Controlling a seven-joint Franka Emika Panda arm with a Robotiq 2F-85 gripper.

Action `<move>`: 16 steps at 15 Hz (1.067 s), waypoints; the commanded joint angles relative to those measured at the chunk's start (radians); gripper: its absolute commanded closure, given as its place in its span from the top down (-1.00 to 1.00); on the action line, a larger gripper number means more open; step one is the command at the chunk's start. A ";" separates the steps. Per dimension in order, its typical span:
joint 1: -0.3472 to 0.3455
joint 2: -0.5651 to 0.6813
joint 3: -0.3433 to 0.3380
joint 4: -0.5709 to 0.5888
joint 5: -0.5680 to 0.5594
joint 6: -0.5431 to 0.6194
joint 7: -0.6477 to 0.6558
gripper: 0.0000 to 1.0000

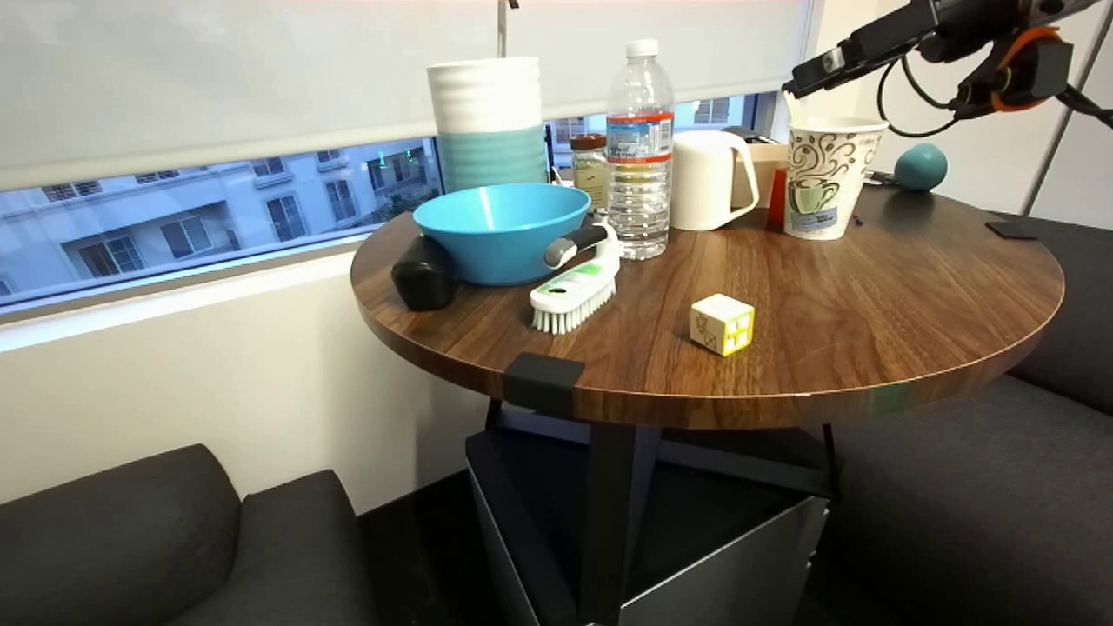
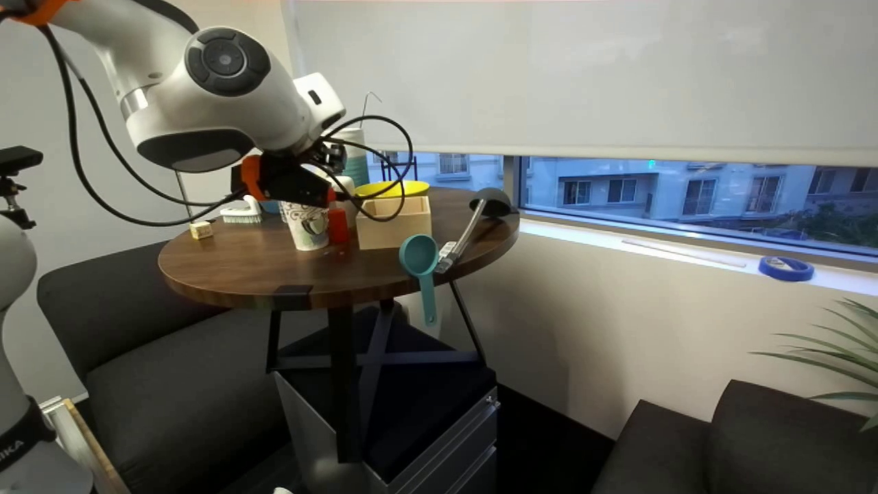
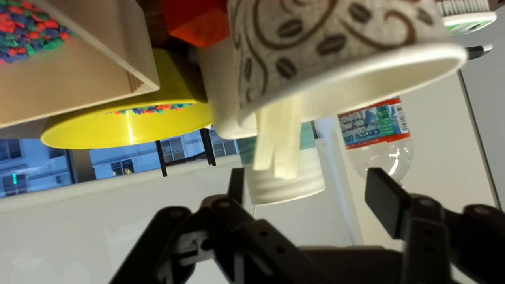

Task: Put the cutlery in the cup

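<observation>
The cup [image 1: 826, 178], tapered with a coffee-and-swirl print, stands upright on the table in both exterior views [image 2: 306, 230]. In the wrist view, which stands upside down, the cup [image 3: 335, 43] fills the top. The pale cream cutlery [image 3: 278, 136] sticks out of the cup's mouth at one side of the rim, its lower part hidden inside. Its top shows in an exterior view [image 1: 793, 108]. My gripper [image 3: 309, 187] is open, its fingers apart on either side beyond the cutlery's end, touching nothing that I can see. In an exterior view the gripper [image 1: 796, 85] is just above the cup's rim.
Near the cup stand a red item [image 2: 338, 225], a wooden box [image 2: 394, 223], a yellow bowl [image 3: 130, 132], a plain white mug [image 1: 703, 183] and a bottle [image 1: 642, 165]. A blue bowl [image 1: 500, 239], a brush [image 1: 576, 291] and a small cube [image 1: 722, 323] lie farther off.
</observation>
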 commanded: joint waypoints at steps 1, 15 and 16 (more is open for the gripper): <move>-0.069 -0.041 0.107 0.001 -0.068 -0.091 0.050 1.00; -0.359 0.173 0.572 0.126 -0.047 -0.238 0.397 1.00; -0.394 0.191 0.602 0.134 -0.047 -0.258 0.430 1.00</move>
